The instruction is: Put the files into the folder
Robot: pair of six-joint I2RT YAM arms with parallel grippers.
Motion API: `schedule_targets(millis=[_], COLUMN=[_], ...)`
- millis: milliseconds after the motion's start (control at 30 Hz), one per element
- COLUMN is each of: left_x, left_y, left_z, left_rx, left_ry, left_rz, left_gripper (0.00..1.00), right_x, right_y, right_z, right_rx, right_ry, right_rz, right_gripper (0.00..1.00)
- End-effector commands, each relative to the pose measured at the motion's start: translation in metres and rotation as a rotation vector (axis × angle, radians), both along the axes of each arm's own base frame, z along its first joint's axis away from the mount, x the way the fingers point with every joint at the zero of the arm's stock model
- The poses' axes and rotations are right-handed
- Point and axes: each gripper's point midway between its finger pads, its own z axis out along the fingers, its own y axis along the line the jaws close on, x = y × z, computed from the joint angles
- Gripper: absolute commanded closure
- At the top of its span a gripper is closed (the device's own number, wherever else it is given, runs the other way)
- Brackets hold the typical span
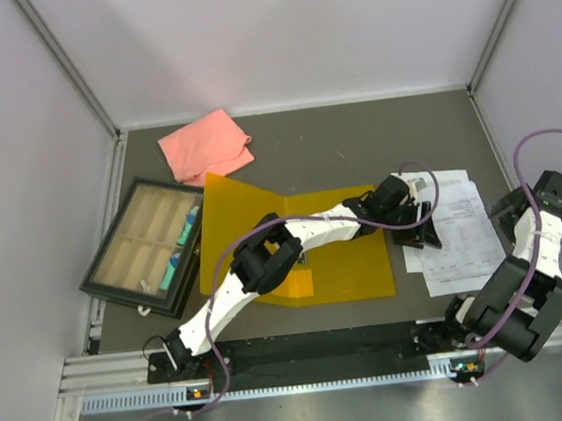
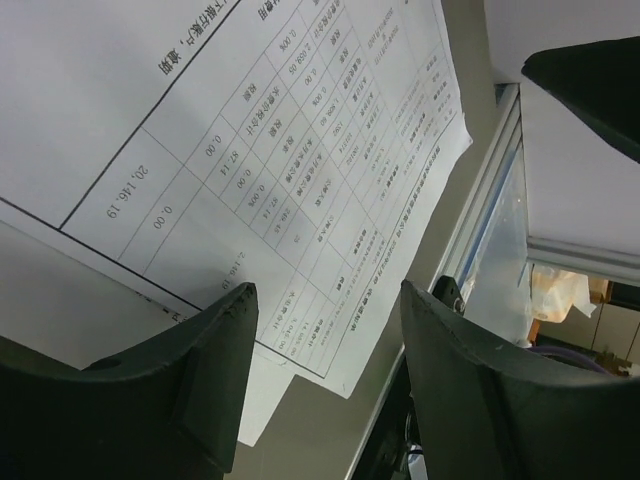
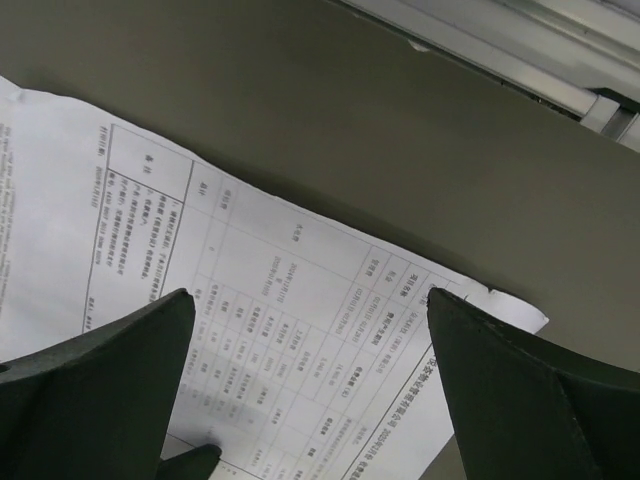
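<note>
White files (image 1: 465, 241) lie just beside the folder (image 1: 352, 263).

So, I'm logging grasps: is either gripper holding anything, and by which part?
Nothing is held: the left gripper and right gripper both hang open over the papers.

Files (image 1: 465, 241) right of folder (image 1: 357, 263), on table (image 1: 354, 142)

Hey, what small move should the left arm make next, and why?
Probably lower the left end effector onto the files and close on their edge: its jaws stand open above them, holding nothing, and they lie beside the open folder, not in it.
</note>
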Motion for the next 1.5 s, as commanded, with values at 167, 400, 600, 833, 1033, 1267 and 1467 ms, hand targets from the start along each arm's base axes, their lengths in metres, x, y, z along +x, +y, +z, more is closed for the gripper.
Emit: schedule_targets(millis=[167, 400, 600, 833, 1033, 1267, 1467], left_x=[0.028, 0.051, 0.056, 0.056, 0.058, 0.056, 0.057], left_y=[0.024, 0.044, 0.041, 0.042, 0.044, 0.044, 0.043], left_z=[-0.022, -0.046, -0.044, -0.048, -0.050, -0.054, -0.055], left_rx=[0.134, 0.183, 0.167, 0.176, 0.183, 0.187, 0.183], left_ry=[0.027, 0.069, 0.070, 0.073, 0.072, 0.080, 0.082], left_rz=[0.081, 0.109, 0.094, 0.095, 0.098, 0.099, 0.100], left_gripper=[0.37, 0.37, 0.37, 0.37, 0.37, 0.37, 0.37], right_x=[0.010, 0.020, 0.026, 0.032, 0.037, 0.046, 0.048], right_y=[-0.020, -0.013, 0.012, 0.032, 0.038, 0.048, 0.067], right_z=[-0.013, -0.026, -0.046, -0.052, -0.043, -0.023, -0.014], right_rx=[-0.001, 0.056, 0.176, 0.250, 0.259, 0.270, 0.329], right_ry=[0.032, 0.016, -0.001, -0.005, -0.036, -0.116, -0.181], right_rz=[-0.034, 0.012, 0.076, 0.137, 0.171, 0.223, 0.257], right_gripper=[0.01, 0.01, 0.04, 0.18, 0.31, 0.35, 0.34])
